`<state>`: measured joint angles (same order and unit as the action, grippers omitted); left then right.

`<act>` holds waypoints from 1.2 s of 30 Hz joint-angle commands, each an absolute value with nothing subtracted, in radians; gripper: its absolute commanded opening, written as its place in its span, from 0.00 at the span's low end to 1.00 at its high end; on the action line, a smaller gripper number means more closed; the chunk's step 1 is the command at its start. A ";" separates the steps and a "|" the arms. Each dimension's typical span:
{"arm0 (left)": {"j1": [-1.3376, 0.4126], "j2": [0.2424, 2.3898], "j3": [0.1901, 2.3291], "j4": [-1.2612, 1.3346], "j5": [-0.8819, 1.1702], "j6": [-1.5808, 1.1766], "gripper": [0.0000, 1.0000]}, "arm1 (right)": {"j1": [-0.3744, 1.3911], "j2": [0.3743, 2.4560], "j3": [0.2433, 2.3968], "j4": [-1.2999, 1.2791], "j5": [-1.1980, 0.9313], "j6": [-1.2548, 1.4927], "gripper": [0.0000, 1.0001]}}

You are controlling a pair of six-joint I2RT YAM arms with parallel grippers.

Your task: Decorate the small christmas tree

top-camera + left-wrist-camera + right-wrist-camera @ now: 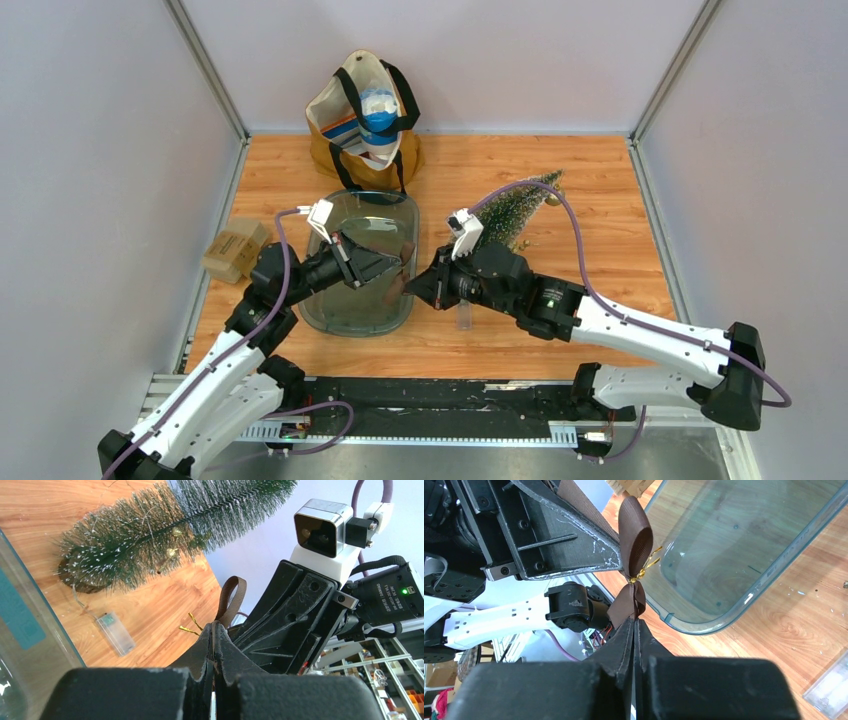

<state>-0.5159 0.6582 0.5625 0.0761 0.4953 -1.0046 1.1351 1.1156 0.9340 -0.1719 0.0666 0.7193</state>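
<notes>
The small frosted Christmas tree lies on its side on the wooden table, with a fairy-light wire and a clear battery pack beside it. It also shows in the left wrist view. My left gripper and right gripper meet tip to tip over the edge of a clear plastic tub. Both are shut on a brown ribbon bow with a gold twist tie. The left gripper pinches one ribbon loop. The right gripper pinches the other ribbon end.
A tan tote bag with items inside stands at the back. A cardboard box lies at the left wall. The battery pack lies between tub and tree. Grey walls enclose the table on three sides.
</notes>
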 commanded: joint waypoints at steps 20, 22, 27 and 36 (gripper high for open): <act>-0.518 0.750 0.905 -0.244 0.492 -0.638 0.68 | 1.104 0.993 1.247 -0.756 0.037 0.293 0.00; -0.518 0.782 0.960 -0.273 0.506 -0.600 0.68 | 1.101 0.973 1.307 -0.863 0.070 0.223 0.00; -0.518 0.866 1.080 -0.296 0.569 -0.528 0.72 | 1.071 0.968 1.485 -1.098 0.156 0.100 0.00; -0.517 1.074 1.305 -0.359 0.814 -0.379 0.73 | 1.043 1.061 1.749 -1.382 0.198 -0.095 0.00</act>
<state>-0.5159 1.0210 1.2285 -0.3298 0.6735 -0.4793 1.0546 1.0271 1.6752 -1.2190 0.1673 0.0391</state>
